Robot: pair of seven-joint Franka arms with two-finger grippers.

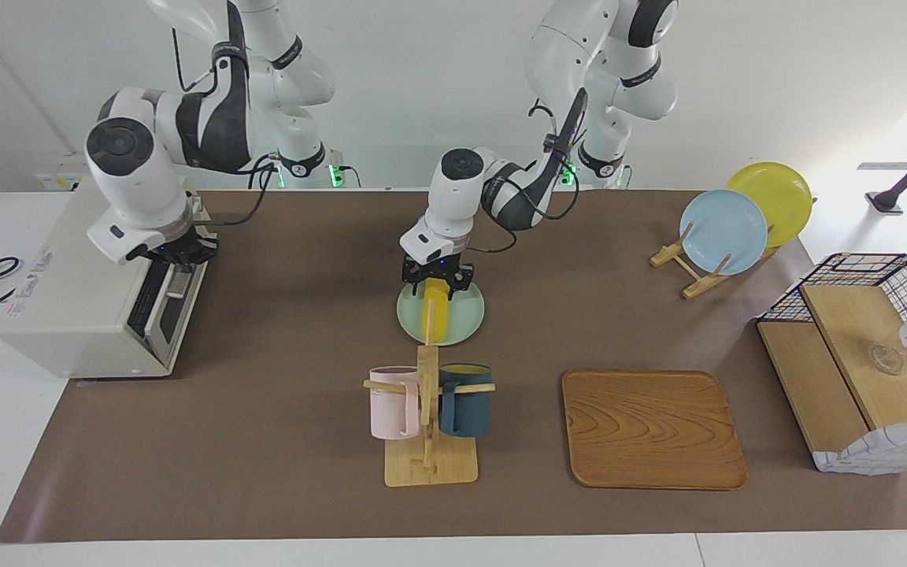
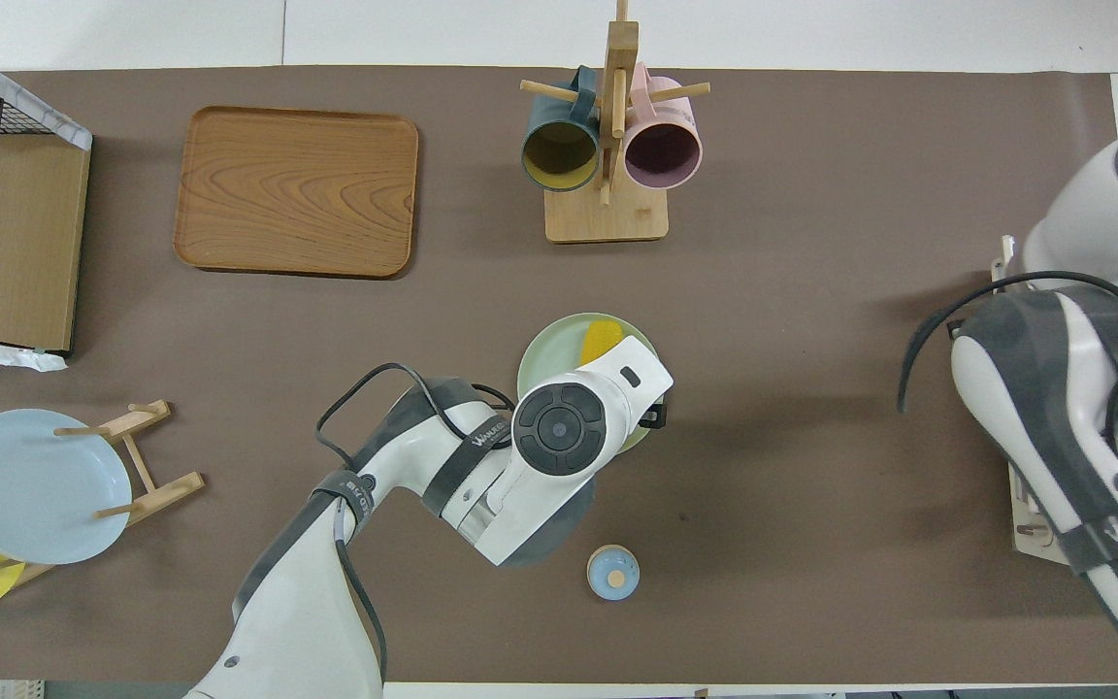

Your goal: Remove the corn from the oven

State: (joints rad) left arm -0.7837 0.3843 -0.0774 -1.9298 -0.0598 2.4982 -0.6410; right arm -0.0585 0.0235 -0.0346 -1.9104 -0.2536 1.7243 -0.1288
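The corn point(image 1: 438, 313) lies on the green plate point(image 1: 465, 315) at mid-table, out of the oven point(image 1: 83, 299); the plate sits nearer to the robots than the mug rack point(image 1: 428, 425). The left gripper point(image 1: 438, 285) is down at the end of the cob that points toward the robots; its fingers stand on either side of that end, narrowed in close to it; whether they press the corn or only flank it cannot be told. In the overhead view the left arm's wrist covers most of the plate point(image 2: 544, 354), and only the cob's tip point(image 2: 602, 339) shows past it.

The right gripper point(image 1: 178, 250) is at the top edge of the oven door point(image 1: 166, 303), at the right arm's end of the table; its fingertips are pressed together; whether they touch the door or its handle cannot be told. The door stands nearly upright against the oven's front.

On the rack hang a pink mug point(image 1: 392, 402) and a blue mug point(image 1: 465, 399). A wooden tray point(image 1: 653, 429) lies beside the rack, toward the left arm's end; a plate stand there carries a blue plate point(image 1: 723, 231) and a yellow plate point(image 1: 776, 197); a wire basket point(image 1: 863, 276) stands at the table's end. A small blue lid point(image 2: 612, 572) lies near the robots' edge.
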